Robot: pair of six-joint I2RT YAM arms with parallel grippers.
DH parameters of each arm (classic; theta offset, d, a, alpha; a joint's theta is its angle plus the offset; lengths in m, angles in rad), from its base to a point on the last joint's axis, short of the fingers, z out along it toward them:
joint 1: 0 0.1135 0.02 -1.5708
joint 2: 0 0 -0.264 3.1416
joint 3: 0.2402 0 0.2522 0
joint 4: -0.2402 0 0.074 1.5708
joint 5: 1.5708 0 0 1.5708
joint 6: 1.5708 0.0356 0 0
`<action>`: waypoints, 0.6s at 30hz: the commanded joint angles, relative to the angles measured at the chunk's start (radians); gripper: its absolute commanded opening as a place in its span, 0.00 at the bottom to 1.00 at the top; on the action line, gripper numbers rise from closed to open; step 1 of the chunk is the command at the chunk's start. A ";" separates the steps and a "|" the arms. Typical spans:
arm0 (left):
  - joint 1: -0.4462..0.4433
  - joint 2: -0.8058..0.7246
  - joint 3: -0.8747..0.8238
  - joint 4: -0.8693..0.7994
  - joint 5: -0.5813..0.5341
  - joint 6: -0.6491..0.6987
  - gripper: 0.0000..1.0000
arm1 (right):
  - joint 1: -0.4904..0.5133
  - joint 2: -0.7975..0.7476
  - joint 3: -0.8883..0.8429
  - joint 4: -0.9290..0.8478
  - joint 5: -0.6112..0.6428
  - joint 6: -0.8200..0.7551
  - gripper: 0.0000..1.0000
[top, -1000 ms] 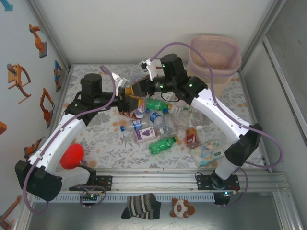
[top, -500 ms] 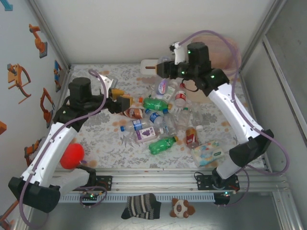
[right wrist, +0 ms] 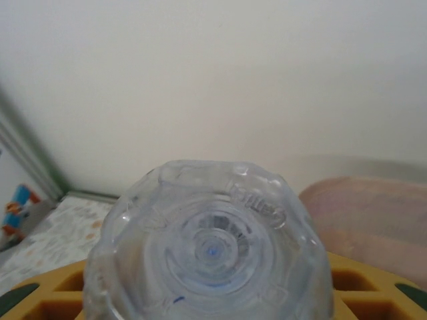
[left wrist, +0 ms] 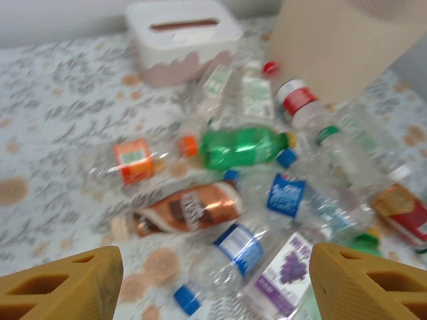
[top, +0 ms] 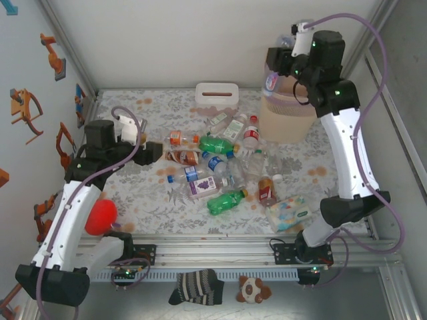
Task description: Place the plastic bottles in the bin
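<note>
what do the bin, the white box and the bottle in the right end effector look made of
Bin: likely plastic, matte and opaque, with smooth pink-beige moulded walls. White box: probably plastic too, smooth-skinned, though blur leaves it open. Bottle in the right end effector: thin clear glossy plastic; its moulded base is see-through.

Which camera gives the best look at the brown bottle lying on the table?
The left wrist view: the brown bottle lies close and whole, on its side, with its label facing the camera. The top external view shows the same bottle small and less detailed.
</note>
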State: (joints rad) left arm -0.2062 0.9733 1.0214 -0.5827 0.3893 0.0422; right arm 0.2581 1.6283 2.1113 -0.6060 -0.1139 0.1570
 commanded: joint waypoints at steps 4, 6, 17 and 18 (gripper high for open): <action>0.031 -0.009 -0.066 0.027 -0.079 0.038 0.74 | -0.064 0.114 0.129 -0.031 0.146 -0.108 0.51; 0.031 -0.007 -0.059 0.009 -0.091 0.045 0.74 | -0.085 0.155 0.172 -0.034 0.158 -0.125 0.51; 0.031 -0.024 -0.087 -0.003 -0.105 0.064 0.74 | -0.154 0.362 0.312 -0.122 0.197 -0.180 0.51; 0.031 -0.020 -0.086 -0.004 -0.107 0.063 0.74 | -0.156 0.376 0.313 -0.130 0.204 -0.187 0.51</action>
State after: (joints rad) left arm -0.1806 0.9577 0.9417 -0.5835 0.2771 0.0837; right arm 0.1078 1.9831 2.3856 -0.7002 0.0525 0.0147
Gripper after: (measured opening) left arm 0.741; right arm 0.507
